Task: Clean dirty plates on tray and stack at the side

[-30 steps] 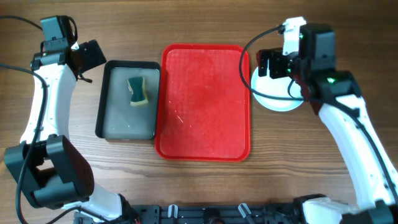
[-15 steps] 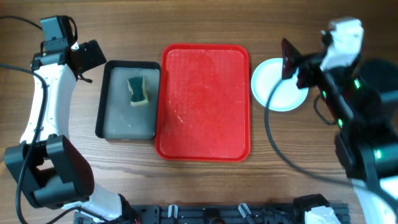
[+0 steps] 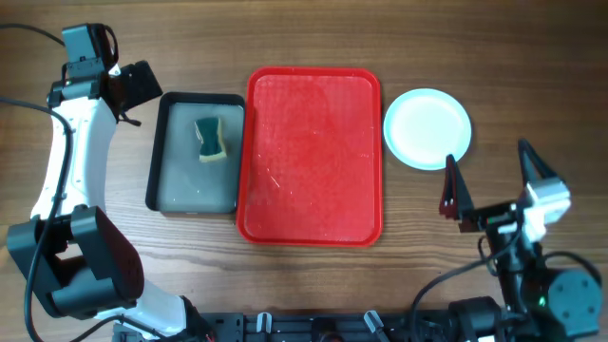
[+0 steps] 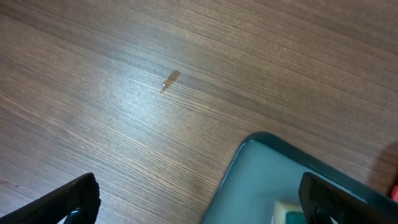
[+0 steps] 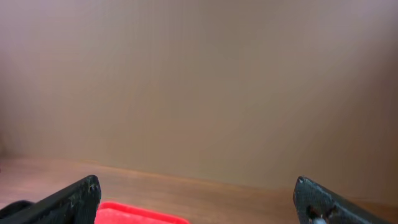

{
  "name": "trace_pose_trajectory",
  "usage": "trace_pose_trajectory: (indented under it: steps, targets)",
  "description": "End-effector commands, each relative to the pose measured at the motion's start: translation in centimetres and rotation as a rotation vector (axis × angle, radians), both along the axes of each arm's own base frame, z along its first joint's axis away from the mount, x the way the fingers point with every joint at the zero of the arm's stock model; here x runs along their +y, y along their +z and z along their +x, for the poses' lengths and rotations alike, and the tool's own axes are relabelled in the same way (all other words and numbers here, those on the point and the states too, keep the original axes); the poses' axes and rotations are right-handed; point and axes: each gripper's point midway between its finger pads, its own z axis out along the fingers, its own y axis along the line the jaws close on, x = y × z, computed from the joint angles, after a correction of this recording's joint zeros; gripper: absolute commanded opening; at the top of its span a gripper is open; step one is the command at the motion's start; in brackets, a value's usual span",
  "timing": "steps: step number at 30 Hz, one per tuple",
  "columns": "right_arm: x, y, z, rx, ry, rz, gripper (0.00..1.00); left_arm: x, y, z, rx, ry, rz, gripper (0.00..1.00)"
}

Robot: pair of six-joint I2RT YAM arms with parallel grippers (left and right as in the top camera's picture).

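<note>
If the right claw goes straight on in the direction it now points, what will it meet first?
Nothing near: the open right claw points level above the table, and only a plain wall shows ahead. The tray lies lower, likely off its path.

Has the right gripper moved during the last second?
Yes. The right gripper has drawn back from over the white plate toward its base, below the plate in the overhead view.

The right gripper [image 5: 199, 202] points level across the brown wooden table [image 5: 261, 193], its two dark fingers [image 5: 68, 200] spread wide apart at the near left and right. An edge of the red plastic tray [image 5: 140, 215] shows low on the left. A plain beige wall [image 5: 199, 81] fills the far background.
</note>
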Motion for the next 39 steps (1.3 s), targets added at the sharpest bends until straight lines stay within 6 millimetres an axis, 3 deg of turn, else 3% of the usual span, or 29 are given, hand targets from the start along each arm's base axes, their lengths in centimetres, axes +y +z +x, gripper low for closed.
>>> trace_pose_trajectory:
  steps: [1, 7, 11, 25, 29, 31, 33, 36, 39]
  targets:
    - [0.0, -0.2, -1.4, -0.105, 0.016, -0.006, 1.0, 0.4, 0.5, 0.1, -0.013, 0.017, 0.006, 1.0]
    - [-0.3, 1.4, -3.0, -0.308, 0.009, 0.012, 1.0, 0.4, 0.5, 0.1, -0.013, 0.017, 0.006, 1.0]
    - [-0.1, -0.1, -3.0, -0.336, 0.019, 0.01, 1.0, 0.4, 0.5, 0.1, -0.013, 0.017, 0.006, 1.0]
    - [0.7, -7.5, -0.1, -0.234, 0.05, -0.005, 1.0, 0.4, 0.5, 0.1, -0.013, 0.017, 0.006, 1.0]
    - [0.8, -8.3, 0.2, -0.195, 0.05, -0.008, 1.0, 0.4, 0.5, 0.1, -0.013, 0.017, 0.006, 1.0]
    - [0.8, -10.2, 0.9, -0.116, 0.051, -0.014, 1.0, 0.4, 0.5, 0.1, -0.013, 0.017, 0.006, 1.0]
    - [0.9, -13.7, 1.7, 0.033, 0.053, -0.025, 1.0, 0.4, 0.5, 0.1, -0.013, 0.017, 0.006, 1.0]
    - [0.6, -17.2, 2.0, 0.176, 0.041, -0.031, 1.0, 0.4, 0.5, 0.1, -0.013, 0.017, 0.006, 1.0]
    - [-0.2, -17.0, 2.2, 0.172, 0.011, -0.022, 1.0, 0.4, 0.5, 0.1, -0.013, 0.017, 0.006, 1.0]
